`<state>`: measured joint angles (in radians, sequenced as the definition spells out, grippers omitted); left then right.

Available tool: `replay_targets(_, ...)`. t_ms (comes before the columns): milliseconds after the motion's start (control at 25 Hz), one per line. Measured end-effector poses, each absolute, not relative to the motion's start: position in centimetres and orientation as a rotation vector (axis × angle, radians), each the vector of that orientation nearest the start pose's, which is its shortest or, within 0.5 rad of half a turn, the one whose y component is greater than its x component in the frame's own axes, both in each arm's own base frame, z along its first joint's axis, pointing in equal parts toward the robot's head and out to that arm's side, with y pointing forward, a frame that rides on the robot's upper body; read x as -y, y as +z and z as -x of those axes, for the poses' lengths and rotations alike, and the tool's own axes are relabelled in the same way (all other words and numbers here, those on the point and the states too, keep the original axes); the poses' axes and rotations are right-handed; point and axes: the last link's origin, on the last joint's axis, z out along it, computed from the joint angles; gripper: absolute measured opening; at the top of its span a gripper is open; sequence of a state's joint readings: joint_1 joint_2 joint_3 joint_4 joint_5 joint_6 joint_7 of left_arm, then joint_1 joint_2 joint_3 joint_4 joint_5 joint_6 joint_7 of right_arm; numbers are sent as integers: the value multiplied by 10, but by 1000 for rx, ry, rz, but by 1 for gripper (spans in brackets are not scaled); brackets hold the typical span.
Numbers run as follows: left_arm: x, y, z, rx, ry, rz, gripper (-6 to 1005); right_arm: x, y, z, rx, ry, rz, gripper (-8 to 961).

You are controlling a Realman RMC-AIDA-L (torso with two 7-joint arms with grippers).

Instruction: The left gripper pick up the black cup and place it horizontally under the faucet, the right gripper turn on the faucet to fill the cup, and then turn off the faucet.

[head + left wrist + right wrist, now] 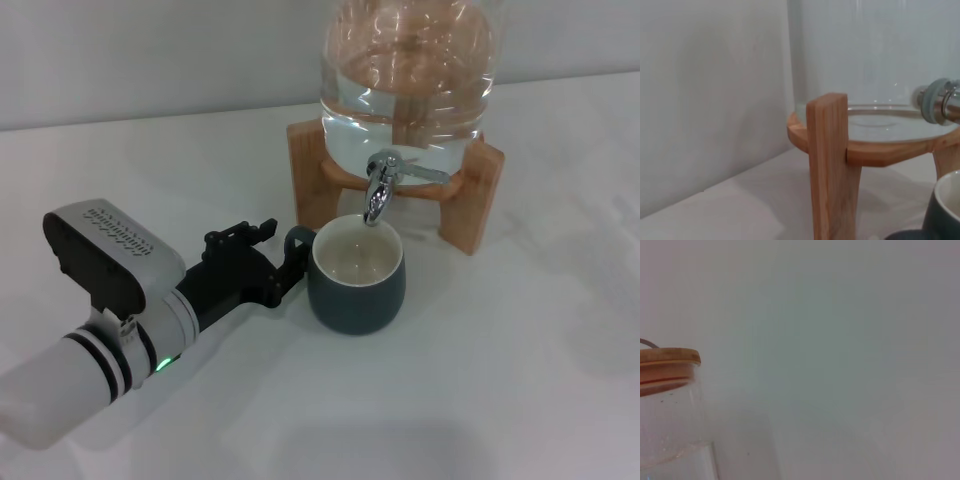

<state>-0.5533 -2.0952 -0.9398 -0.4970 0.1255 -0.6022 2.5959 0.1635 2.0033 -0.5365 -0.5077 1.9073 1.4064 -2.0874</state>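
The black cup [357, 290] stands upright on the white table, its cream inside open right under the spout of the chrome faucet [380, 190]. No stream of water shows. My left gripper [288, 255] reaches in from the left and is part open by the cup's loop handle. In the left wrist view the cup's rim [946, 210] and the faucet's base [940, 102] show at one edge. The faucet's thin lever [428, 173] points to the right. My right gripper is not in view.
The big clear glass jar [405, 80], holding water, sits on a wooden stand [480, 195] behind the cup. The stand's leg [830, 165] stands near the middle of the left wrist view. The right wrist view shows the jar's wooden lid [665, 362], its upper glass and a wall.
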Motion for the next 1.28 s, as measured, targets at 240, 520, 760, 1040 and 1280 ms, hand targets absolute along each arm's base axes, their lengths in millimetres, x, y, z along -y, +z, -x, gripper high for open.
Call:
replay_targets(240, -340, -137, 222, 453, -532, 2418, 515, -260, 116, -388, -682, 920, 1667, 848)
replay_targets(520, -336, -137, 224, 464, -543, 2414, 515, -259, 118, -390, -686, 908, 1660, 848)
replay_targets(760, -334, -132, 229, 487, -553, 2389, 515, -258, 119, -393, -695, 896, 1649, 848)
replay_targets(1040, -338, -117, 239, 508, -577, 2306, 515, -257, 122, -397, -705, 890, 1626, 848)
replay_targets(1280, -340, -112, 239, 506, -603, 2277, 515, -256, 121, -402, -729, 871, 1612, 848)
